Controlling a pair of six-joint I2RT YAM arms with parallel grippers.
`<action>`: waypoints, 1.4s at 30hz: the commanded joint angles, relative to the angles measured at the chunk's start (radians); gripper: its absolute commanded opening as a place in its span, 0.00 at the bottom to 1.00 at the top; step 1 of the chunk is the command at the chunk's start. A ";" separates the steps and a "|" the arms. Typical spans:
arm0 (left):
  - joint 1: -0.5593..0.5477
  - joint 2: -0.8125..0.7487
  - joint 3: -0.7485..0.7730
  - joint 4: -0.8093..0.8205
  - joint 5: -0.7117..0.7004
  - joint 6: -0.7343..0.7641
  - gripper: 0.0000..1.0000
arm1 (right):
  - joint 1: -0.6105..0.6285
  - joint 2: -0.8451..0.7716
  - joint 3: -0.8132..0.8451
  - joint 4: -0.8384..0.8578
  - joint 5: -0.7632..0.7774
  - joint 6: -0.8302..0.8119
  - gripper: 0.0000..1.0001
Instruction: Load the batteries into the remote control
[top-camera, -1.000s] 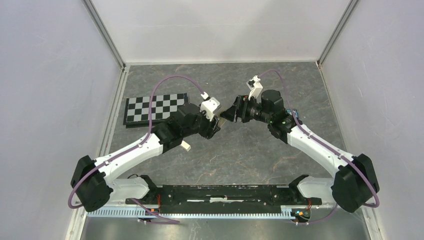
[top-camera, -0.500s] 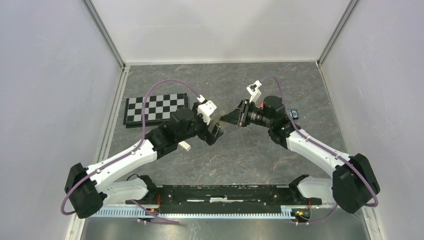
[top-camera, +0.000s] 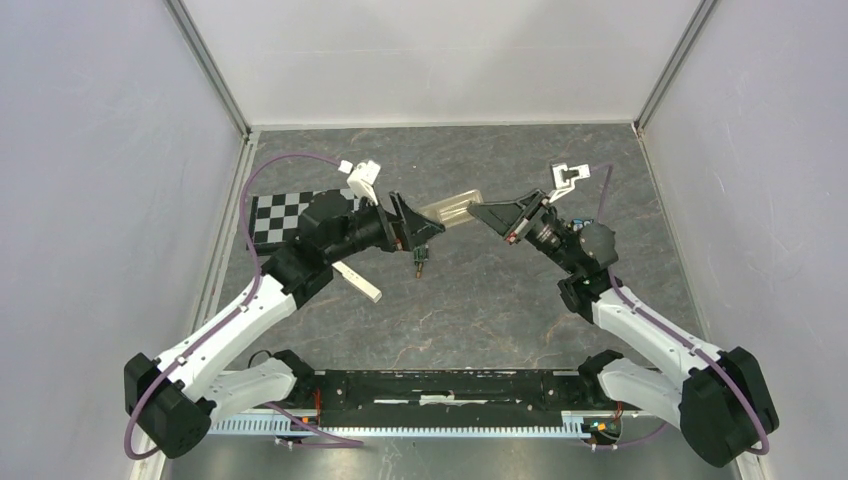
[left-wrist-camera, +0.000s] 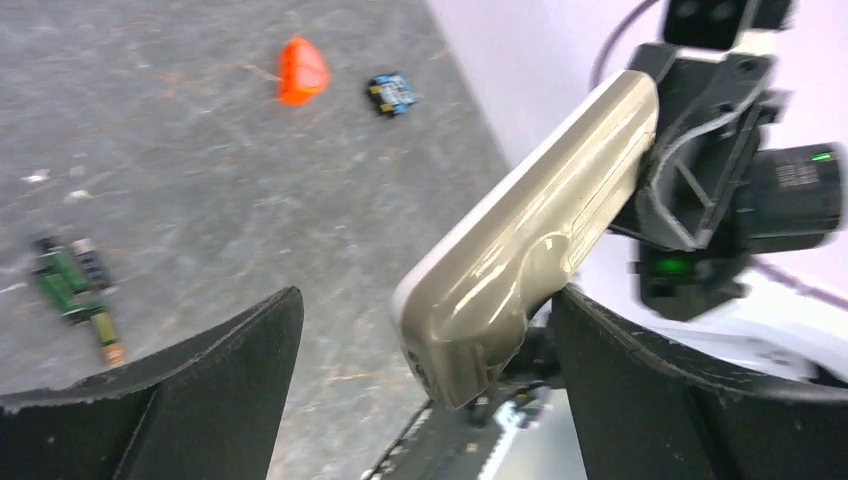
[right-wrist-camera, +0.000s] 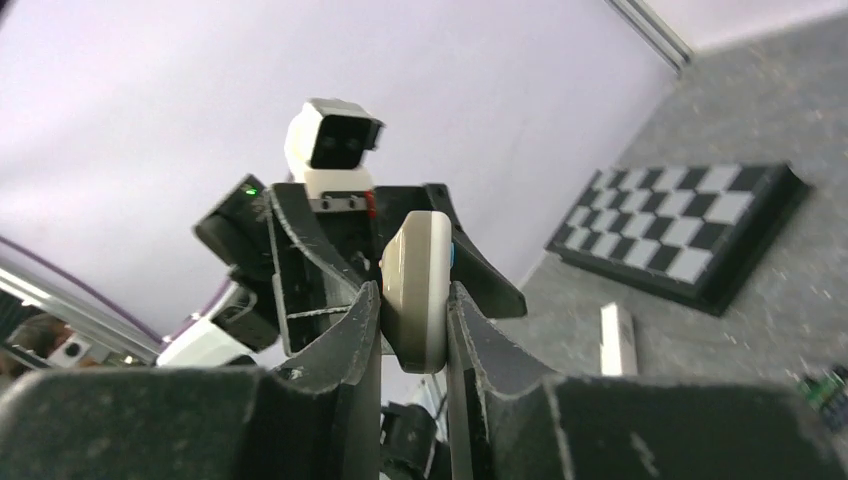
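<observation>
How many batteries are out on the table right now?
4 batteries, lying together on the table beside the left fingers; the view is blurred, so more may be hidden.

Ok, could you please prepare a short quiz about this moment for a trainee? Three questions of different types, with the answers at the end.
1. True or false: the left gripper is shut on the remote control.
2. Where do the batteries lie? A) on the table; B) inside the remote control; C) between the left gripper's fingers.
3. Which gripper holds the remote control up in the air?

Key
1. False: its jaws stand wide open around the remote's end.
2. A.
3. The right gripper, clamped on the remote's edges.
</observation>
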 joint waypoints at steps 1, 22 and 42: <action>0.052 -0.005 0.034 0.207 0.221 -0.274 0.94 | -0.005 -0.035 -0.027 0.258 0.033 0.120 0.08; 0.056 0.019 -0.066 0.488 0.341 -0.460 0.32 | -0.005 -0.021 -0.071 0.266 0.104 0.207 0.07; 0.017 0.327 -0.118 0.135 0.285 -0.169 0.02 | -0.032 -0.113 0.016 -0.738 0.229 -0.519 0.59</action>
